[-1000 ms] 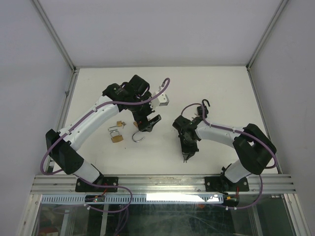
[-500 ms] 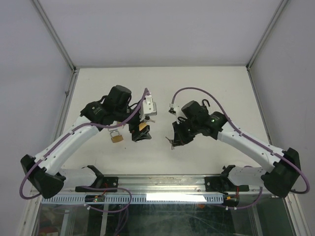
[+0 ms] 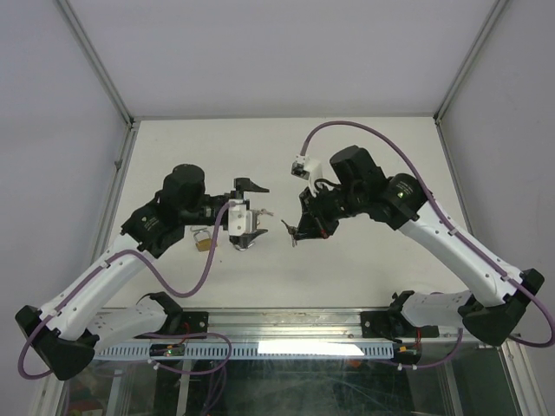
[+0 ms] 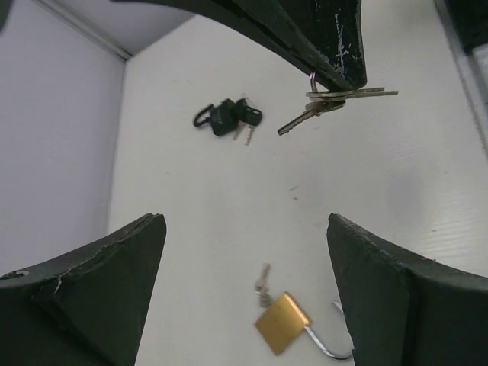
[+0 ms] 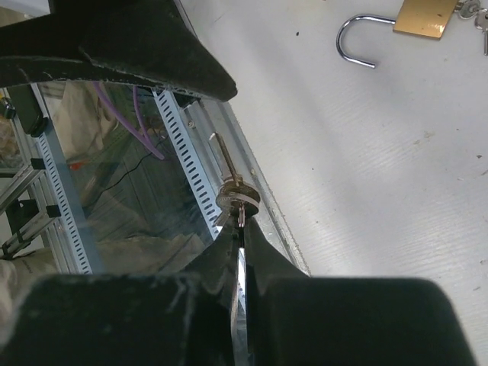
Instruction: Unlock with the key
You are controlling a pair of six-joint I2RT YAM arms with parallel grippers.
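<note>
The right gripper (image 5: pixel 241 229) is pressed together and pinches a key bunch (image 5: pixel 231 194) by its ring. One key sticks straight out past the fingertips and the others hang loose beneath. From above, this gripper is raised over the middle of the surface (image 3: pixel 390 147), with the bunch pointing toward the left arm.

The left gripper (image 4: pixel 245 229) is spread wide with nothing between its fingers (image 4: pixel 99 297). It faces the right gripper from close by. In its own wrist view the key bunch hangs in front of it, up and to the right, and does not touch either finger.

A brass padlock (image 4: pixel 283 322) lies flat on the surface below the left gripper, in the left half and nearer the near edge than the far one. Its silver shackle (image 4: pixel 335 349) is swung open, with one end free of the body. A small second set of keys (image 4: pixel 261 282) lies just beside the body, on the side away from the shackle's free end; I cannot tell whether one of them sits in the keyhole.

Farther off, in the right half of the surface, a black padlock (image 4: pixel 221 117) lies with its own keys (image 4: pixel 248 126) touching it. It is well apart from the brass padlock.
</note>
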